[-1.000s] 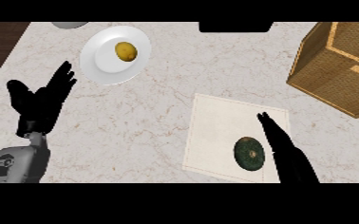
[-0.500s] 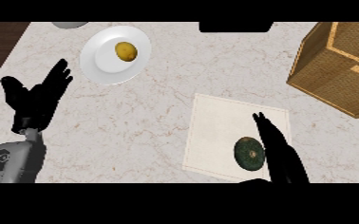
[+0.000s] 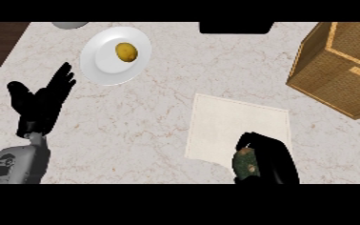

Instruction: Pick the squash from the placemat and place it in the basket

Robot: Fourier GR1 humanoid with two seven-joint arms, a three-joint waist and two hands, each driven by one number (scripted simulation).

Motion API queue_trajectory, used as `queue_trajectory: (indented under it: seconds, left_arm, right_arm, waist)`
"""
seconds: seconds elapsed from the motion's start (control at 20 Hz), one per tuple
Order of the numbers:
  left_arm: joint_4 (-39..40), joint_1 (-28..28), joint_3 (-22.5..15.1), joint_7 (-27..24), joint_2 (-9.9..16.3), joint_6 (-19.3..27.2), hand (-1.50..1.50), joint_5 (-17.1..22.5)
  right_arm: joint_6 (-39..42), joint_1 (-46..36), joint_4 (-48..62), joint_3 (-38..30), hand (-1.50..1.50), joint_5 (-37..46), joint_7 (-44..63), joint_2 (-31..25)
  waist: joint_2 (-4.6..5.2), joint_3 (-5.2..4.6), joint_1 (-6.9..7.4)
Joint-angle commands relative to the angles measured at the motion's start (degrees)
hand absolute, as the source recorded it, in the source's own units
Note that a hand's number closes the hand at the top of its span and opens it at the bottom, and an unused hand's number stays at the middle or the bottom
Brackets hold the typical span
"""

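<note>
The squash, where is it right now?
In the head view the squash sits at the lower right, on the near edge of the placemat, with the right robot hand curled round it; the basket stands further right.

left robot hand (image 3: pixel 41 101): black | forearm (image 3: pixel 21 164): grey | right robot hand (image 3: pixel 271 157): black
</note>
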Motion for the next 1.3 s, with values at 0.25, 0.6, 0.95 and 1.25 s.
queue_trajectory:
  seconds: [0.25, 0.6, 0.95, 1.25]
  left_arm:
    - [-3.4, 1.0, 0.5, 2.6, -0.2, -0.2, 0.00, -0.3]
    - [2.8, -2.4, 1.2, -0.9, -0.1, -1.8, 0.00, -0.1]
    - [-0.9, -3.8, 1.8, 4.4, 0.6, -0.9, 0.00, 0.7]
    - [-2.1, -0.1, 2.0, 2.0, 0.2, -0.9, 0.00, 0.2]
  right_arm:
    - [1.2, -7.7, 7.8, 1.8, 1.50, 3.8, 3.8, 5.9]
    - [-3.2, -27.0, 15.6, 15.2, 1.50, -8.9, 26.5, 6.9]
    - [-22.6, -27.0, 6.5, 19.2, 1.50, -14.3, 23.7, 6.9]
    - [-26.0, -34.0, -2.2, 19.7, 1.50, -3.4, 31.8, 6.9]
  waist:
    - [0.48, 0.50, 0.40]
    - [0.72, 0.48, 1.09]
    - [0.43, 0.55, 0.37]
    - [0.13, 0.45, 0.02]
